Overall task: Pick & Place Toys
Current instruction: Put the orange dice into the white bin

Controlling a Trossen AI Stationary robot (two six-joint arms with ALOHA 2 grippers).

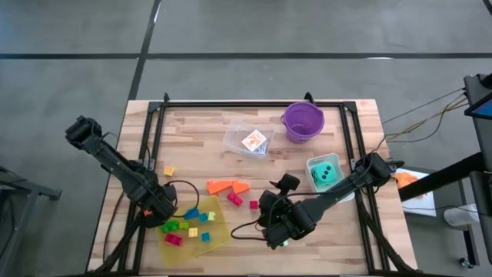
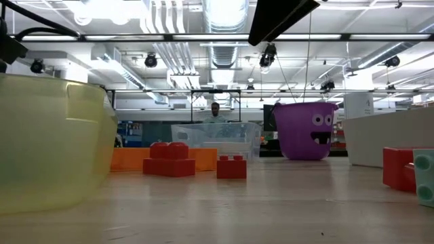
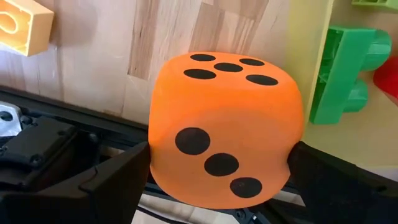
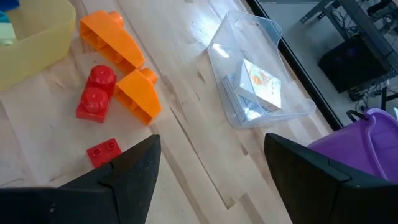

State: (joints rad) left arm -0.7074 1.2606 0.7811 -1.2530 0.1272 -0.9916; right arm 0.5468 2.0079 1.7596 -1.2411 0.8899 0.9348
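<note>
1. On the desk [image 1: 200,131], near the left front: left claw [image 3: 217,168] clamped on orange die [image 3: 227,127], one dark finger pressed to each side; held just beside the rim of the flat yellow tray [image 1: 219,231].
2. Just beside the die in the left wrist view: green brick [image 3: 348,74] in the tray, yellow brick [image 3: 25,25] on bare wood.
3. In the yellow tray: small bricks in green, blue, pink, yellow and red.
4. Toward the middle front: right claw [image 4: 211,165] apart, nothing between the fingers, hovering above bare wood.
5. Ahead of the right claw: two orange wedges [image 4: 118,46], a red round-stud brick [image 4: 96,93] touching the nearer wedge, a small red brick [image 4: 104,151] apart from them.
6. Farther back: clear tub [image 4: 261,68] holding card packs [image 4: 261,84]; purple bucket [image 1: 303,121] beside it, contents not visible.
7. At the right edge: white container [image 1: 319,181] holding teal die [image 1: 327,175], right arm passing close beside it.
8. Beyond the desk in the low view: a person, far off, partly hidden by the tub.
</note>
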